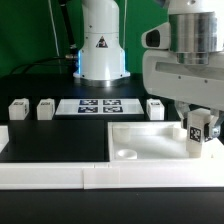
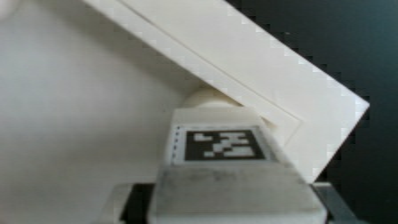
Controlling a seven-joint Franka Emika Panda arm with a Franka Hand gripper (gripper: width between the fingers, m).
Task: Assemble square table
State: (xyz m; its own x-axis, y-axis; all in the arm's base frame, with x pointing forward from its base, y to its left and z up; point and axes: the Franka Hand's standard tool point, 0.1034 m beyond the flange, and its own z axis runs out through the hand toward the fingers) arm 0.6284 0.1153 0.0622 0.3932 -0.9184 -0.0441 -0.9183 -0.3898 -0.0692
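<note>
White plastic leg point(image 1: 197, 136): upright, clamped in closed gripper point(image 1: 198, 119), over right corner socket point(image 2: 210, 100) of square tabletop point(image 1: 150, 141) on bench point(image 1: 50, 138). Step: leg fitting. Next, probably: seat it squarely, then twist.

Four legs point(image 1: 46, 108), one slab point(image 1: 160, 142), one marker board point(image 1: 98, 105), one rail point(image 1: 50, 176).

My bench top point(image 1: 50, 135) is matte black, softly lit. Behind it the bg point(image 1: 25, 35) is green at the exterior view's left and centre, w/ my arm toward the right. The marker board point(image 1: 100, 105) lies flat mid-bench; 1 low white rail point(image 1: 50, 178) runs along the near edge.
</note>
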